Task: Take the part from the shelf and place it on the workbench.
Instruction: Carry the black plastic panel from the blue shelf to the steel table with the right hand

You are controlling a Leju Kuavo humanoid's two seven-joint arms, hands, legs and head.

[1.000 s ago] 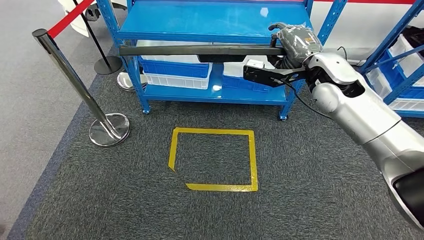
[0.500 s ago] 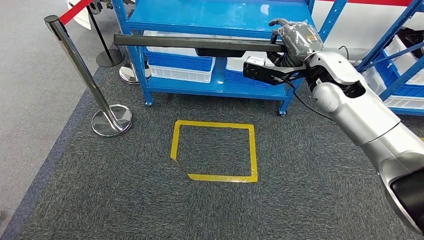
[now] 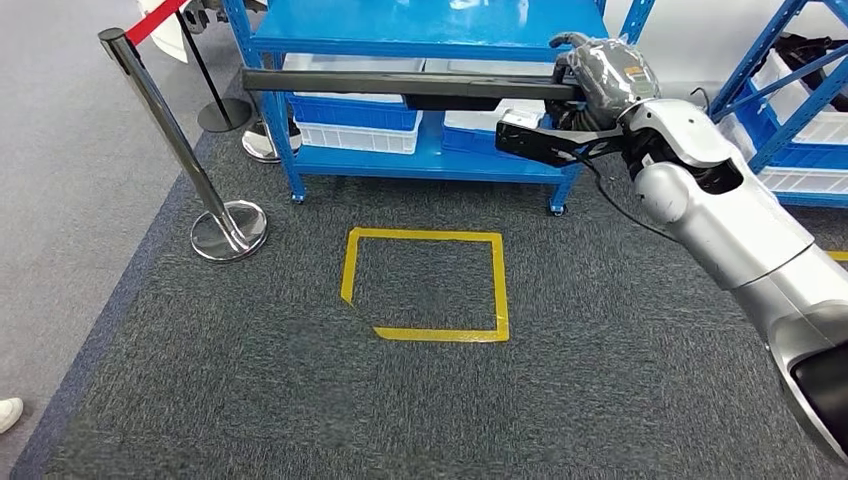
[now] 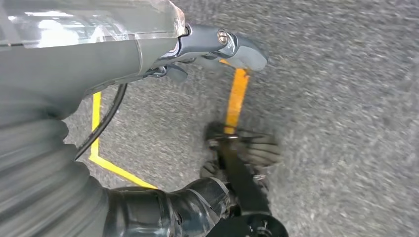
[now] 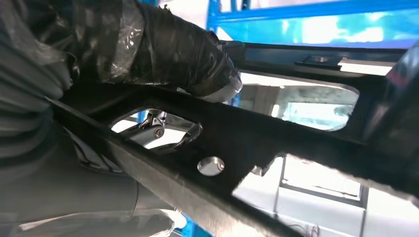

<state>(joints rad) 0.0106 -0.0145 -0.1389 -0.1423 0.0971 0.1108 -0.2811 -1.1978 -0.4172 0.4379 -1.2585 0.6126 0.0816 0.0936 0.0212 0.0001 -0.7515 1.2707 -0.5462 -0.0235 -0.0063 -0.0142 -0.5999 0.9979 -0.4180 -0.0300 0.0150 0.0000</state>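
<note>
Nearest the robot, on the dark grey carpet [image 3: 600, 380], a rectangle of yellow floor tape [image 3: 425, 285] lies flat, and a white shoe tip [image 3: 8, 412] pokes in at the near left edge. Beside the carpet's left border stands a chrome stanchion post [image 3: 160, 130] on a round base, with a red barrier belt [image 3: 160, 15] running off from its top. Higher up on the right, the silver right arm reaches forward, and its grey wrapped right hand [image 3: 598, 82] clasps one end of the long black metal part [image 3: 400, 86], which stretches level to the left in the air in front of the blue steel shelf [image 3: 430, 165]. Behind the part, blue and white plastic bins [image 3: 355, 120] sit on the lower shelf board. Down by the floor, the left hand [image 4: 217, 47] hangs over the carpet; whether it is released or clenched cannot be told.
</note>
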